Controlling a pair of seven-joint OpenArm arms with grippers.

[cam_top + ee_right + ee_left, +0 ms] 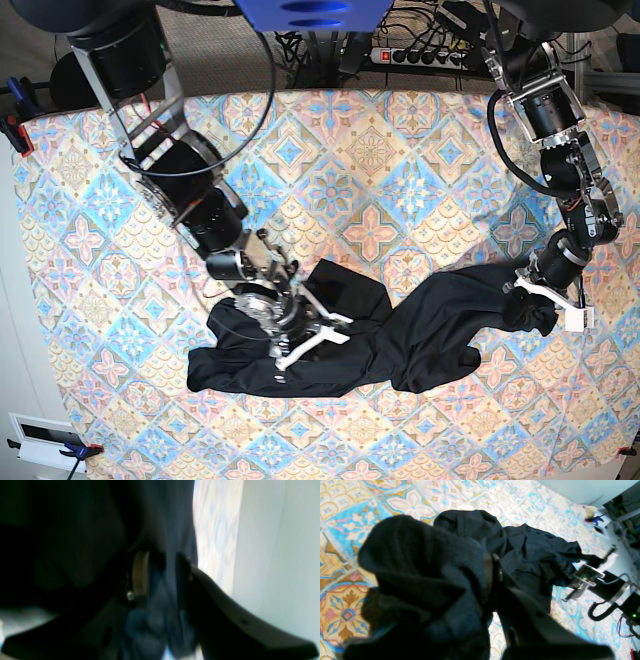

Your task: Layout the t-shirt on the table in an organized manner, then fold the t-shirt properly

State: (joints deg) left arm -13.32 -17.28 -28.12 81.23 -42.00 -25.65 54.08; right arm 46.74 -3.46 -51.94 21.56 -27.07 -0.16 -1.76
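The t-shirt (400, 345) is stretched across the worktop (370, 150) from 9 to 3 o'clock. One end is pinched by the left gripper (540, 300), while the right gripper (300, 335) is still part open.

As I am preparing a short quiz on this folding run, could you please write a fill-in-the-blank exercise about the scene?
1. The t-shirt is plain ____ in colour.
2. The left gripper is ____ on the t-shirt.
3. Only one gripper grips the ____; the other is the right gripper.
4. The t-shirt lies crumpled on the patterned ____.

Missing words: black; shut; t-shirt; table
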